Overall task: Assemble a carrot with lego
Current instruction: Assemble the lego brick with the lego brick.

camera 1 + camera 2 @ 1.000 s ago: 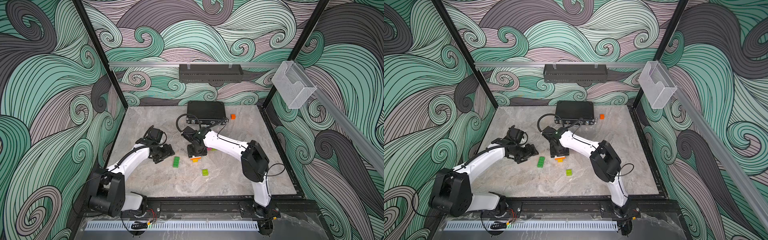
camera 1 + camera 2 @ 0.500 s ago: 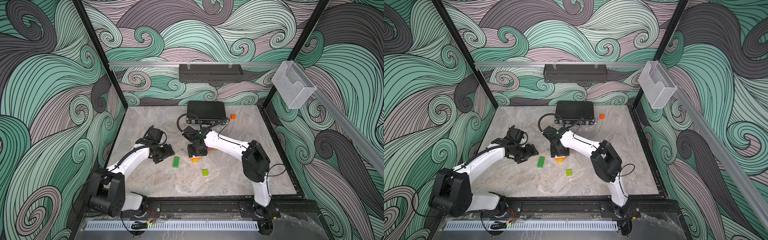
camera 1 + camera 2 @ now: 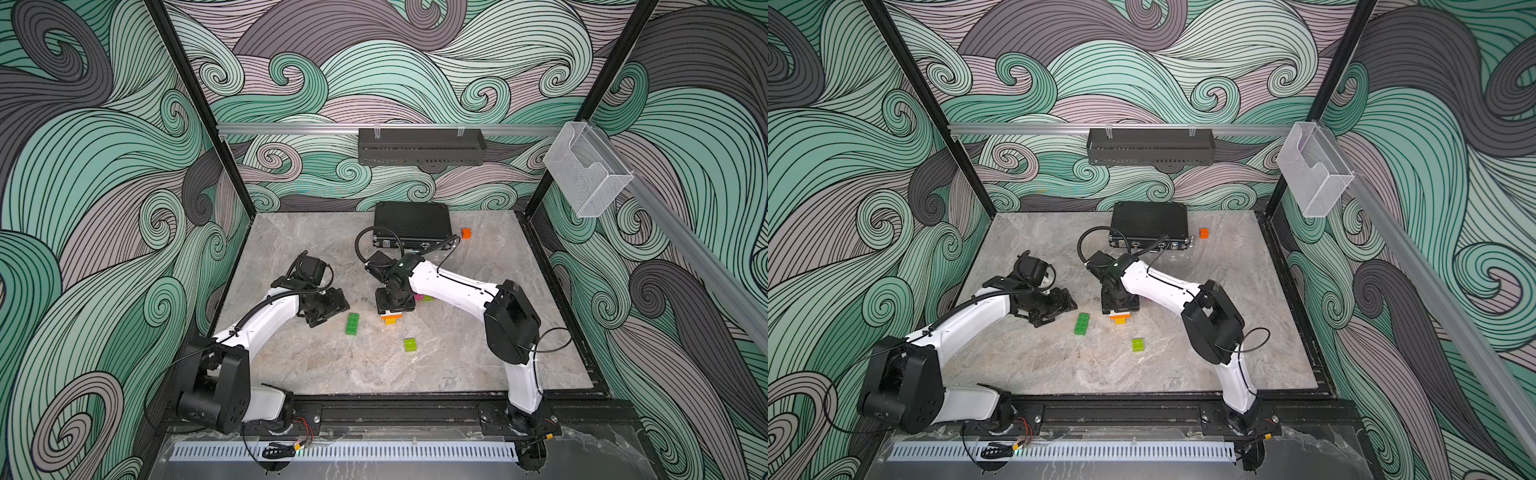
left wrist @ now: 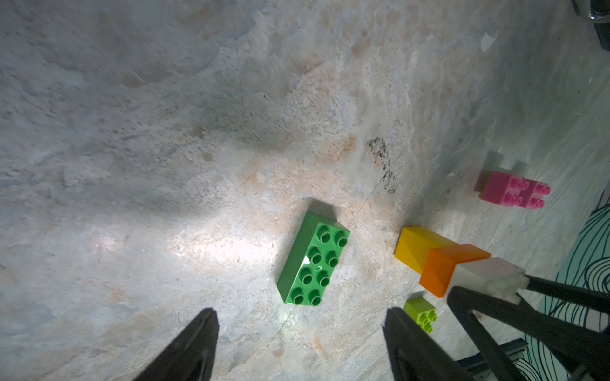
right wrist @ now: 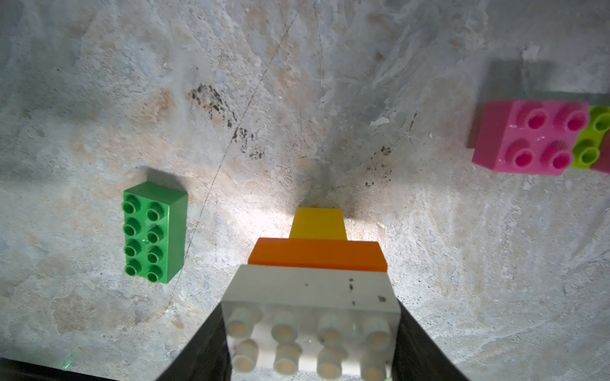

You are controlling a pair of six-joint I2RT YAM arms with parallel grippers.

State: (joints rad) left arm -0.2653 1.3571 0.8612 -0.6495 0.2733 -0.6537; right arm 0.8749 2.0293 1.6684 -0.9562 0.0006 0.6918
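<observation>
Marble tabletop point(image 3: 374, 365), and nothing has shifted this past second. The left gripper point(image 4: 301, 313) hangs open, empty, just beside the dark green brick point(image 4: 313, 264). Mid-table, the right gripper point(image 3: 395, 304) stays clamped on the white top of the standing yellow-orange-white carrot point(image 5: 317, 257). It looks like a pause before green goes on.

Tallying studded bricks, 8 tot. showing: yellow brick point(image 5: 317, 224) x1, orange brick point(image 5: 317, 254) x1, white brick point(image 5: 310, 290) x1, dark green brick point(image 5: 155, 231) x1, lime bricks point(image 3: 410, 344) x2 (one loose, one w/ the pinks), pink bricks point(image 4: 498, 186) x2. Also logging non-studded stuff: orange cube point(image 3: 466, 233) x1, black case point(image 3: 411, 224) x1, both sitting on counter point(image 3: 332, 365) x1. Walls carrying black rack point(image 3: 420, 145) x1, clear bin point(image 3: 586, 183) x1. Arms point(image 3: 266, 316) x2, each ending in 1 hand: left hand point(image 4: 300, 316), right hand point(image 5: 310, 346).
</observation>
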